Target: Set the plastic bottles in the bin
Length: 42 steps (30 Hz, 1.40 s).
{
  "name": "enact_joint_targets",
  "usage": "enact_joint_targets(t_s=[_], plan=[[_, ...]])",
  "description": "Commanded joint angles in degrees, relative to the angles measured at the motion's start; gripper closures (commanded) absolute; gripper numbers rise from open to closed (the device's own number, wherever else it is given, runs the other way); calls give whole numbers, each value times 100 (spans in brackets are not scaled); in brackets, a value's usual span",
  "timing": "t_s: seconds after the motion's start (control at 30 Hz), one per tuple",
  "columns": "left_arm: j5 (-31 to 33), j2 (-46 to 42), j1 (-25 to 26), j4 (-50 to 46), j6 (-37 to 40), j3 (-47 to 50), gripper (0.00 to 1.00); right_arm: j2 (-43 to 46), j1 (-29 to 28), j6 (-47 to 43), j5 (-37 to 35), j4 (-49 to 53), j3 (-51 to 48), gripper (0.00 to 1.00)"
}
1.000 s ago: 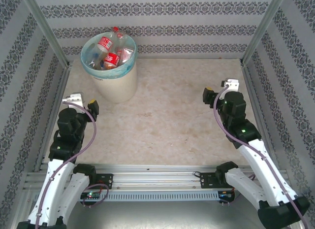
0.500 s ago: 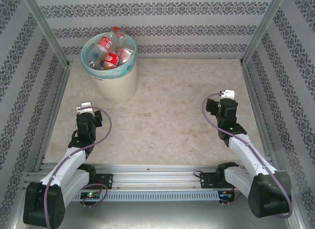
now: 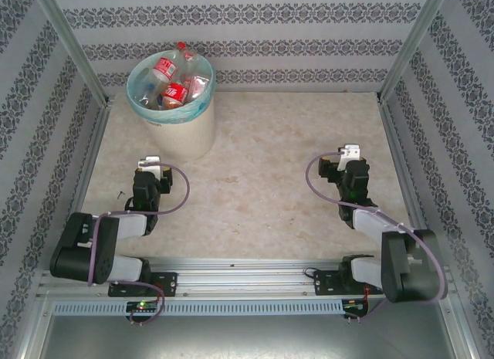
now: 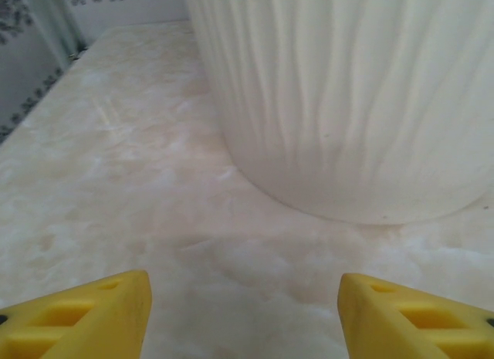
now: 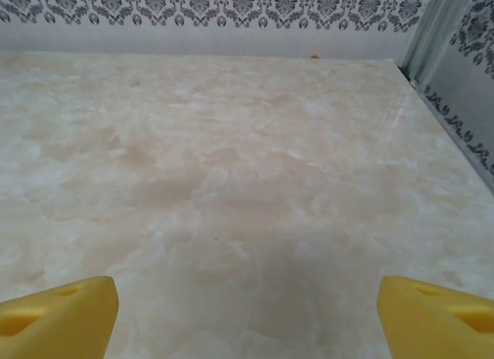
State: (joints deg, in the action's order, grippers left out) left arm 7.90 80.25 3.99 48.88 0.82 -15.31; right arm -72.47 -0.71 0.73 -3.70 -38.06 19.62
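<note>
Bin (image 3: 185, 139): a round cream bin with ribbed sides. It stands upright in the far left corner of the table, mouth facing up, close to the back wall.
Liner (image 3: 148, 108): a pale teal plastic bag, folded out over the bin's rim.
Bottles (image 3: 164, 68): several lie heaped inside the bin, in a jumble with no shared direction. They are mostly clear, and two show red labels.
Bottle axes: one red-labelled bottle lies slanted across the heap. Another leans at the far rim, with its long axis tilted up and its red cap (image 3: 182, 46) pointing toward the back wall. How the deeper ones lie cannot be told.
Left gripper (image 4: 243, 313): its yellow fingertips are spread wide, with nothing between them. It sits low over the table and points at the foot of the bin, near it but not touching. From above, the left arm is folded back near its base, on the near side of the bin.
Right gripper (image 5: 247, 316): its yellow fingertips are spread wider apart, gripping nothing. It is low over the right half of the table, facing the back wall and well away from the bin.
Table (image 3: 270, 166): a pale, marbled beige surface.
Walls (image 3: 255, 19): grey-and-white patterned stripes on three sides.
</note>
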Motion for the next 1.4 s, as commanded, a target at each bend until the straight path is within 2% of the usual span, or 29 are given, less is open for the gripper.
enact_joint_targets(t_s=[0.0,0.13,0.27,0.37,0.47,0.57,1.37], plan=[[-953,387,-206,836,171,-168,32,-453,210,167,784,-1233,-207,13],[-1234,720,-282,1050,211,-211,29,-1133,342,182,1249,-2003,-275,13],[-1108,1033,-281,1515,186,-109,14,-1617,361,302,1116,-2951,-497,10],[-694,1059,-283,1498,33,-149,0,-1480,330,460,461,-1985,-131,6],[-163,1067,-281,1171,-160,-332,0,-1463,84,322,-9,-1698,-28,2],[118,1052,-276,657,-255,-590,0,-1466,62,296,-69,-1723,-28,2],[54,1072,-276,693,-249,-587,0,-1470,55,294,-80,-1713,-28,2]])
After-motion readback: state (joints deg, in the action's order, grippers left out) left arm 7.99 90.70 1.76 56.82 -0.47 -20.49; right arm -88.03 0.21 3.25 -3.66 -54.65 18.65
